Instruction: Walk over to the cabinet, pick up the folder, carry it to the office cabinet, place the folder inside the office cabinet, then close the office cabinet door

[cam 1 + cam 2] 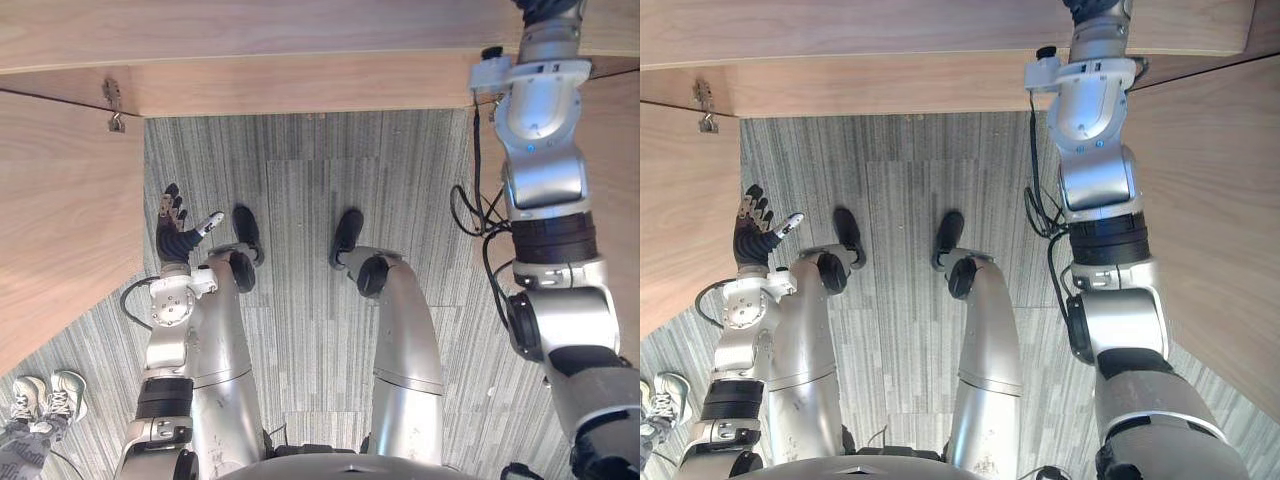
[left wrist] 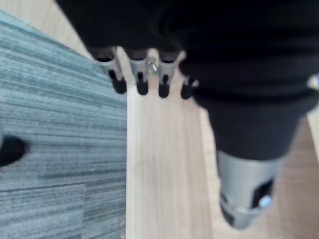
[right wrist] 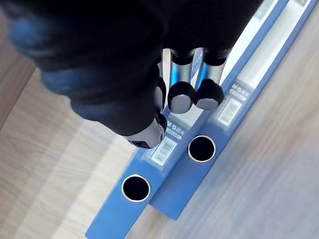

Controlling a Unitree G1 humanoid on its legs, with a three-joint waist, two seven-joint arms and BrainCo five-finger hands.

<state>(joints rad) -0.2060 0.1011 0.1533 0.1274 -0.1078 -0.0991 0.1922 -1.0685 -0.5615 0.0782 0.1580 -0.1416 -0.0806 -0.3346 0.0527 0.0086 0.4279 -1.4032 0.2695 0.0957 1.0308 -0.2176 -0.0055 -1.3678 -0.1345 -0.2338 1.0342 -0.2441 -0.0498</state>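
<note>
Pale wood makes up the big cabinet (image 1: 300, 85) across the far side, and its open door panel (image 1: 60, 220) swings out on my left. Grey striped carpet (image 1: 300, 200) lies between them. My right arm reaches far and to the right into the cabinet, because that is where the folders are. My right hand (image 3: 99, 64) hangs over 2 blue plastic folders with round metal-ringed holes in their spines. The spines face my hand, which I judge makes them easy to take. The right-hand folder (image 3: 189, 184) touches its neighbour (image 3: 112, 219), and both rest on the wooden shelf. I cannot tell whether that hand has closed on one. My left hand (image 1: 178, 232) hangs spread and empty near the door, keeping clear. A small metal hinge (image 1: 113, 105) sits at the far left.
</note>
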